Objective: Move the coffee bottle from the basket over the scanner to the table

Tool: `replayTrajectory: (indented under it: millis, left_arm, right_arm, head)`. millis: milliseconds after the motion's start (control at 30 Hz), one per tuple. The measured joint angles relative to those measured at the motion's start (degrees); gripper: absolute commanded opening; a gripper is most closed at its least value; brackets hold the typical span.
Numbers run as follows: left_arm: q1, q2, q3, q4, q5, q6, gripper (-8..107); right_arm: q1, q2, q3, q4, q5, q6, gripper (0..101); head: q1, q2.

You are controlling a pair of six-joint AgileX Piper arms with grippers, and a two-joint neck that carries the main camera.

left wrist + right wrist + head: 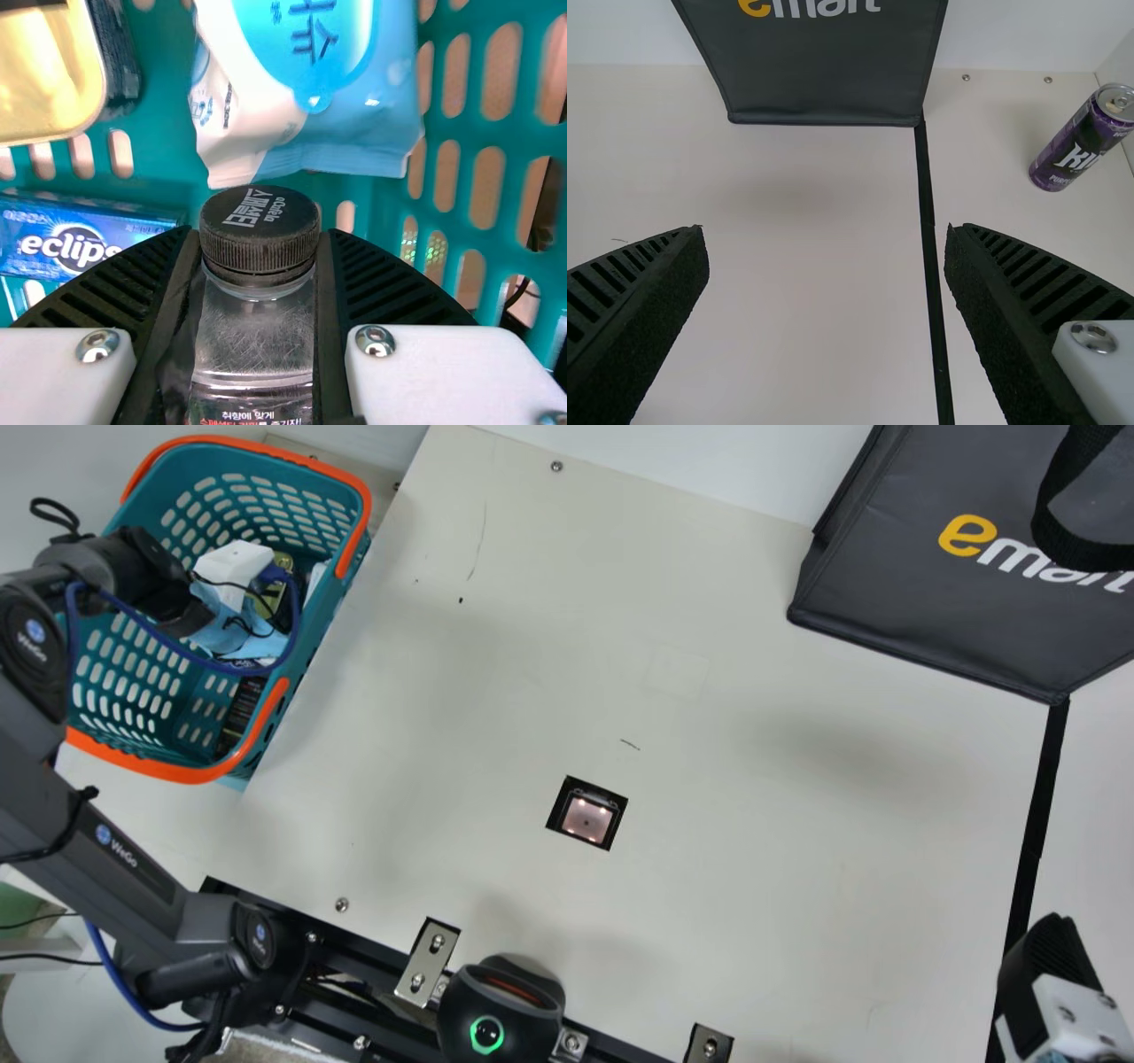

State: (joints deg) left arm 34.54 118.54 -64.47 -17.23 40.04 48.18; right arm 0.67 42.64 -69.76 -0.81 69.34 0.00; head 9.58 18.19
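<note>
1. Bright, diffuse light covers the bench point(753, 903), with soft-edged shadows in the main view.
2. Small lights shine inside the scanner point(586, 820).
3. Glare brightens the golden container point(44, 66).
4. Faint shadow lies beside the purple can point(1076, 150).

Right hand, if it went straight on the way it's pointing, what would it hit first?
Probably the dark bag's front; the right hand's slant is hard to judge, so the table could come first.
</note>
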Motion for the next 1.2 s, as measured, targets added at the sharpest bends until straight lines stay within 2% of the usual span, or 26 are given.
replayTrajectory:
  millis: [1200]
  left_arm:
    - [5.86,-17.94,6.77,-12.49,0.94,7.53,-8]
  right_arm:
    - [0.00,0.00,0.00,0.00,0.07,0.00,95]
  head:
    - [0.09,0.00]
